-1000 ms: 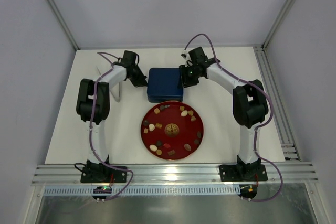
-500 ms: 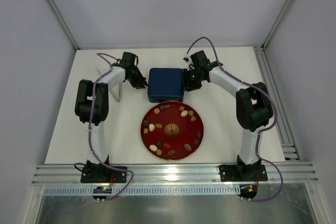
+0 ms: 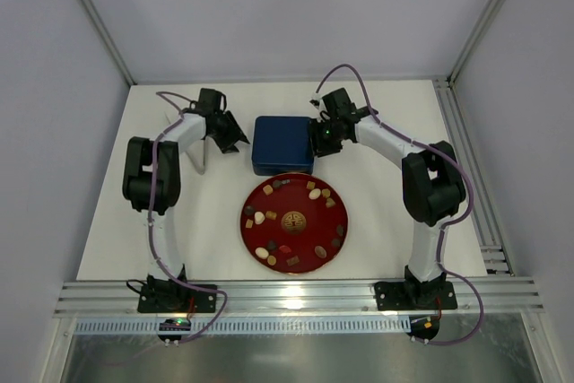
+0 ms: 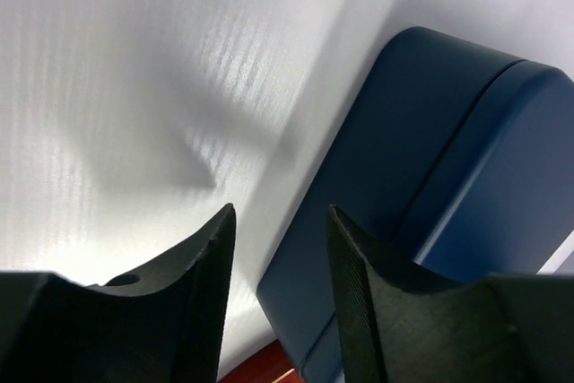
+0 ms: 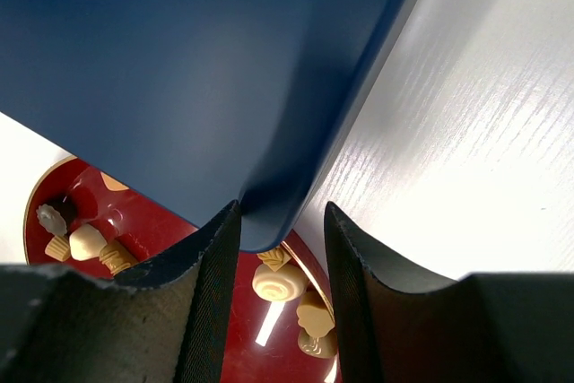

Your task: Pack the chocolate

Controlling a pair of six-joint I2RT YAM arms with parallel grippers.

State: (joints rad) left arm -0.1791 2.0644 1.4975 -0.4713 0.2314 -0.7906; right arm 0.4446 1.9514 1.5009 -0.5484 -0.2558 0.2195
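Note:
The chocolate (image 3: 259, 218) lies as several small brown, tan and cream pieces on the round red plate (image 3: 278, 204). Behind the plate sits the dark blue box (image 3: 282, 143), its top a plain blue surface. My left gripper (image 3: 238, 141) hangs open just left of the box, nothing between its fingers. In the left wrist view the left gripper (image 4: 278, 213) frames white table and the box (image 4: 430, 159) side. My right gripper (image 5: 280, 213) is open at the box's right near corner (image 5: 269, 213), which sits between its jaws. Cream chocolate (image 5: 280, 282) shows below it on the plate (image 5: 242, 347).
A thin white upright piece (image 3: 204, 154) stands left of the left gripper. White table (image 3: 386, 204) surrounds the plate. Grey walls and metal frame rails (image 3: 296, 298) close in the work area.
My left gripper has gone from shut to open and drawn back left, away from the box. The right gripper edged slightly closer to the box corner.

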